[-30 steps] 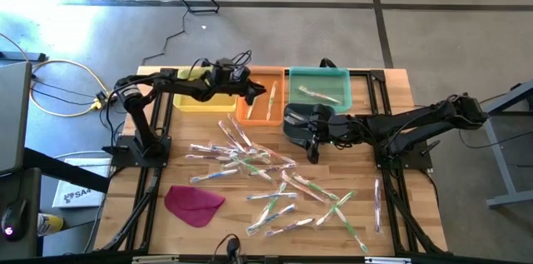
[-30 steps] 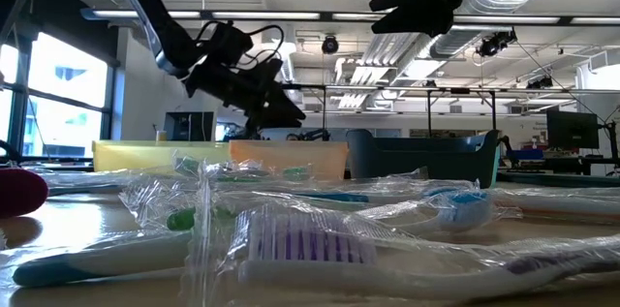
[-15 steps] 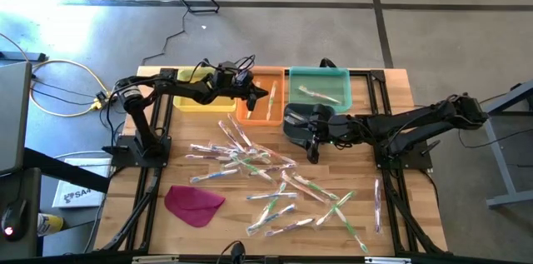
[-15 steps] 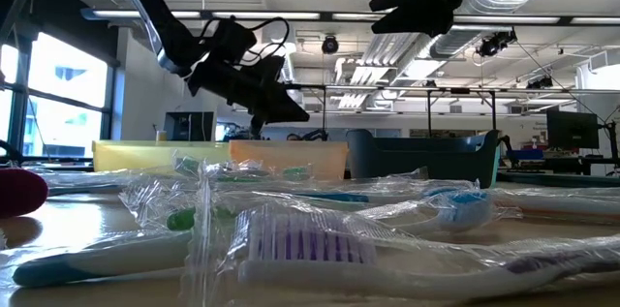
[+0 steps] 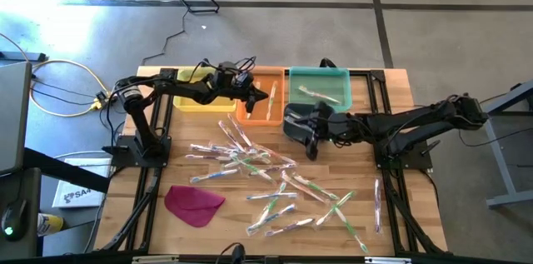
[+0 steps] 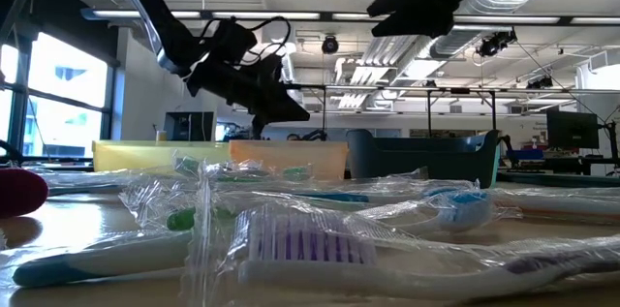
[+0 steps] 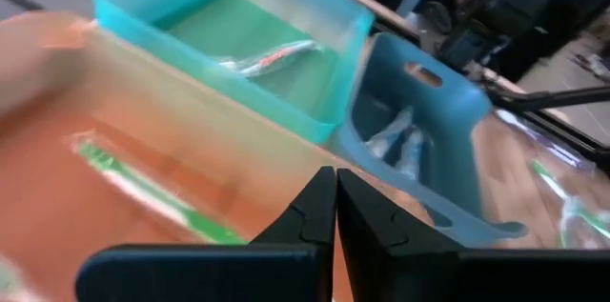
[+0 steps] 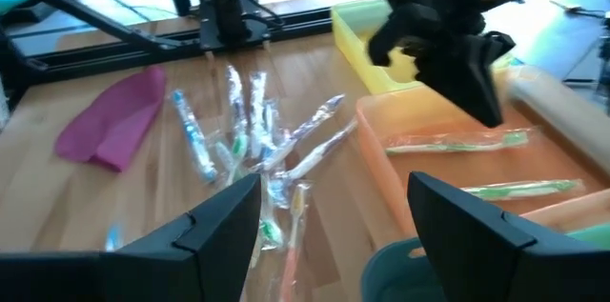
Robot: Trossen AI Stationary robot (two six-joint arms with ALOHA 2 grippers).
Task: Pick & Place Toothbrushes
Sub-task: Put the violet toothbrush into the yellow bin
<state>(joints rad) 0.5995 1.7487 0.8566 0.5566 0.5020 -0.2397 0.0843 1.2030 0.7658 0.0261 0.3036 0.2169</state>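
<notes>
Many wrapped toothbrushes [image 5: 250, 160] lie scattered flat on the wooden table; in the low view the nearest toothbrush [image 6: 300, 249] fills the foreground. The orange bin [image 5: 263, 107] holds toothbrushes, one with a green handle [image 7: 143, 188], and a second toothbrush [image 8: 457, 145] lies beside it. One toothbrush [image 5: 316, 93] lies in the teal bin [image 5: 321, 77]. My left gripper [image 5: 254, 93] hovers shut and empty over the orange bin [image 7: 57, 159]. My right gripper [image 5: 306, 135] hangs open and empty at the dark blue bin [image 5: 293, 122], above the table.
A yellow bin [image 5: 196, 97] stands left of the orange one along the far edge. A magenta cloth [image 5: 194, 203] lies near the front left. One lone toothbrush [image 5: 377, 206] lies by the right frame rail. Bare wood shows at the front left.
My left gripper has shut its fingers on nothing and rolled slightly, staying over the orange bin. My right arm and the toothbrushes have kept still.
</notes>
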